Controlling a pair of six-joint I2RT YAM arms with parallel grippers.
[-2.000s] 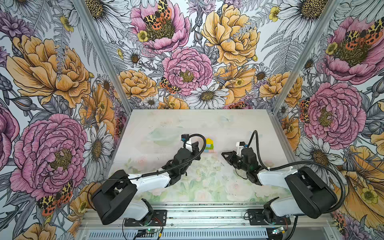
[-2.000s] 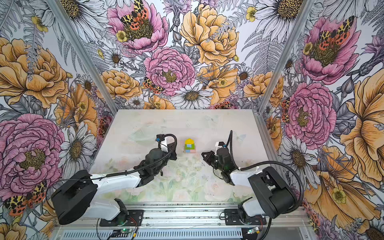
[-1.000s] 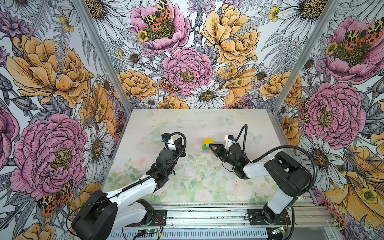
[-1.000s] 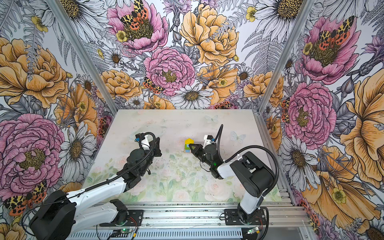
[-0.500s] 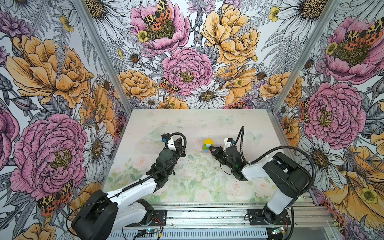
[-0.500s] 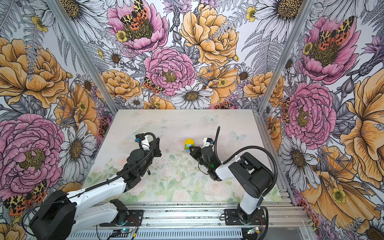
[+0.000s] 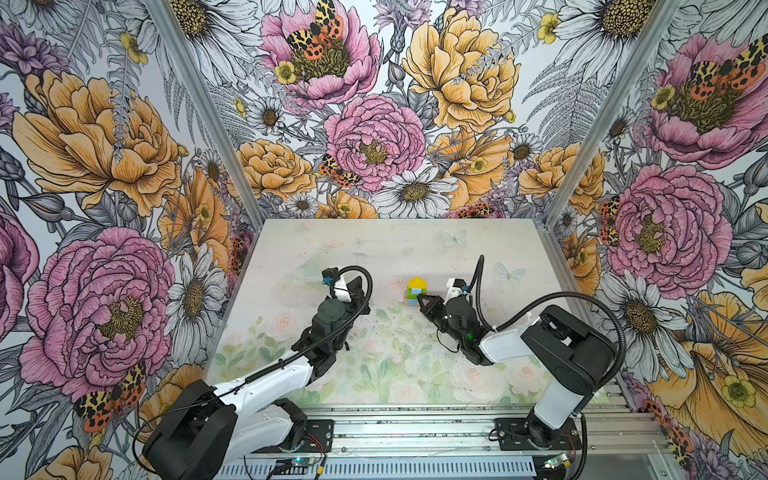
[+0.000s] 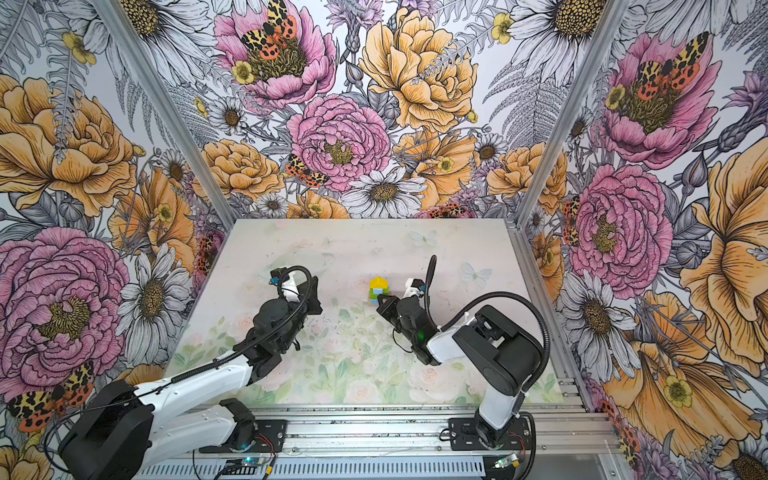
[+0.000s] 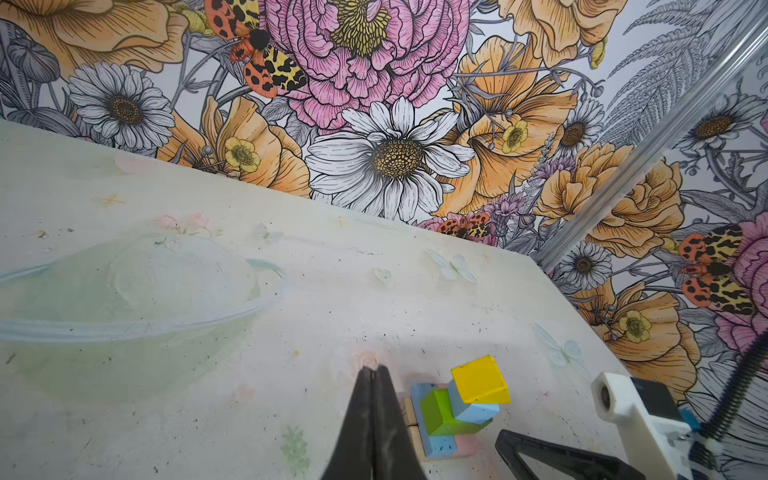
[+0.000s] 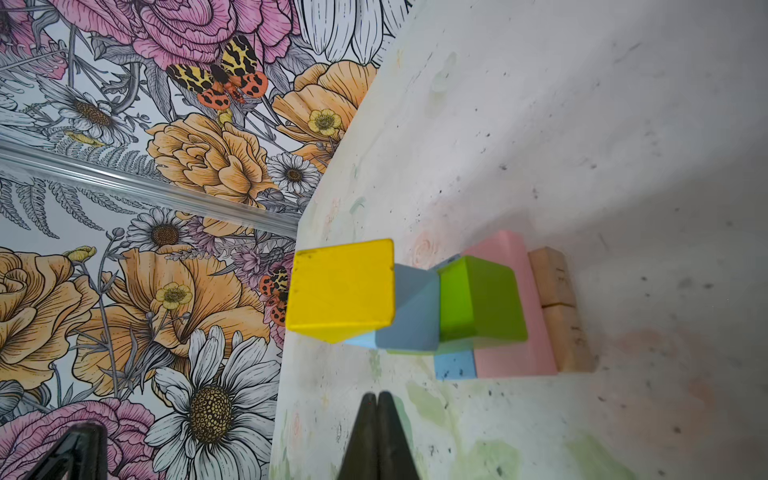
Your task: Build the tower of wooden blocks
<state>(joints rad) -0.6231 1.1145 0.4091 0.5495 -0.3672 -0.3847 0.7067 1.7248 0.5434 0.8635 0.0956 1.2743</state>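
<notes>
1. Top views both show the table (image 7: 374, 249), a pale floral surface. The tower (image 7: 416, 291) stands near its middle, slightly right of centre, between the tips of the two arms.
2. Reaching in from the front, the left arm (image 7: 266, 378) carries the left gripper (image 9: 372, 374). Its jaws are pressed together on nothing, near the tower's base but apart from it.
3. Opposite, the right gripper (image 10: 377, 397) is likewise pinched closed and empty. Its tip is just beside the lowest blocks and does not touch them in the right wrist view. I judge this the main hazard: a sideways swing or careless pull-back of this tip would clip the base and bring the stack down.
4. From the table, the tower's long axis runs straight up, with the yellow roof piece (image 10: 340, 286) pointing upward at the top. All seven pieces seem placed.
5. Below it, the light blue cube (image 10: 415, 311) sits twisted on the green brick (image 10: 478, 299). The roof seems to overhang the cube, so a small jolt could shed the top two pieces.
6. Lowest, the pink brick (image 10: 511, 332) and light blue brick (image 10: 455, 365) lie side by side across the two tan planks (image 10: 557, 291), which lie flat and touching.
</notes>
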